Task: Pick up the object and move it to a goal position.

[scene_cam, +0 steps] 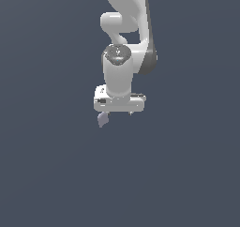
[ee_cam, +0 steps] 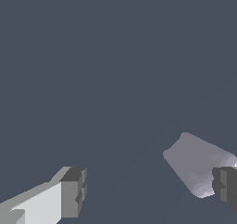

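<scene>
The object (scene_cam: 103, 119) is a small pale lilac-grey piece, slightly pointed, just under the gripper's finger on the exterior view's left. In the wrist view the object (ee_cam: 195, 165) lies right by one dark finger pad (ee_cam: 226, 183), not in the middle of the gap. My gripper (scene_cam: 118, 112) hangs from the white arm and points down, with its jaws wide apart. In the wrist view the gripper (ee_cam: 148, 188) has nothing between the jaws at their middle. The other finger (ee_cam: 69, 193) stands far from the object.
A plain dark grey-blue surface (scene_cam: 47, 174) fills both views. No other object or goal marker shows.
</scene>
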Controlling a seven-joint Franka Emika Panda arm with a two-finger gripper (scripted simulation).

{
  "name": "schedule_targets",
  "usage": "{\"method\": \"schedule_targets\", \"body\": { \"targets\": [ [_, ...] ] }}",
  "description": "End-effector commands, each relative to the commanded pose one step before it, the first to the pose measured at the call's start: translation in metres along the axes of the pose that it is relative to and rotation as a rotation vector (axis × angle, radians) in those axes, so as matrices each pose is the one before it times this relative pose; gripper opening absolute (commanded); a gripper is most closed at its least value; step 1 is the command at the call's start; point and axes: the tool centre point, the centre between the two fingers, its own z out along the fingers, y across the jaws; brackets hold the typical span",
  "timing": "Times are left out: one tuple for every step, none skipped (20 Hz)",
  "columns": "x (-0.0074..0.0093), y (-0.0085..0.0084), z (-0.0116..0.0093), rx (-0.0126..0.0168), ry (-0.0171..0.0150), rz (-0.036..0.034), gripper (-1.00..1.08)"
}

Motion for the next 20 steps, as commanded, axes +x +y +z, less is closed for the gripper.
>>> {"method": "schedule_targets", "body": {
  "targets": [
    [0.00000, 0.00001, 0.00000, 0.00000, 0.00000, 0.00000, 1.00],
    [0.00000, -0.00003, -0.00027, 0.00012, 0.00011, -0.00067, 1.00],
    [-0.00001, -0.00041, -0.00083, 0.00051, 0.00041, -0.00259, 1.00],
    [0.00000, -0.00047, -0.00133, 0.00076, 0.00062, -0.00391, 1.00],
    [-0.00001, -0.00066, -0.00183, 0.00102, 0.00086, -0.00545, 1.00],
    [-0.00001, -0.00088, -0.00231, 0.00125, 0.00109, -0.00705, 1.00],
    [0.00000, -0.00091, -0.00237, 0.00123, 0.00110, -0.00745, 1.00],
    [0.00001, -0.00072, -0.00180, 0.00089, 0.00082, -0.00590, 1.00],
    [0.00002, -0.00050, -0.00122, 0.00057, 0.00053, -0.00424, 1.00],
    [0.00002, -0.00032, -0.00068, 0.00031, 0.00028, -0.00264, 1.00],
    [0.00002, -0.00012, -0.00018, 0.00007, 0.00005, -0.00097, 1.00],
    [0.00000, 0.00007, 0.00023, -0.00011, -0.00011, 0.00067, 1.00],
    [-0.00004, 0.00032, 0.00047, -0.00019, -0.00013, 0.00248, 1.00],
    [-0.00013, 0.00045, 0.00036, -0.00004, 0.00011, 0.00408, 1.00],
    [-0.00022, 0.00070, 0.00032, 0.00006, 0.00031, 0.00593, 1.00],
    [-0.00027, 0.00086, 0.00040, 0.00008, 0.00041, 0.00758, 1.00],
    [-0.00033, 0.00109, 0.00053, 0.00007, 0.00047, 0.00935, 1.00],
    [-0.00037, 0.00128, 0.00066, 0.00006, 0.00053, 0.01104, 1.00],
    [-0.00042, 0.00147, 0.00078, 0.00006, 0.00060, 0.01272, 1.00],
    [-0.00045, 0.00168, 0.00088, 0.00006, 0.00068, 0.01437, 1.00]
  ]
}}
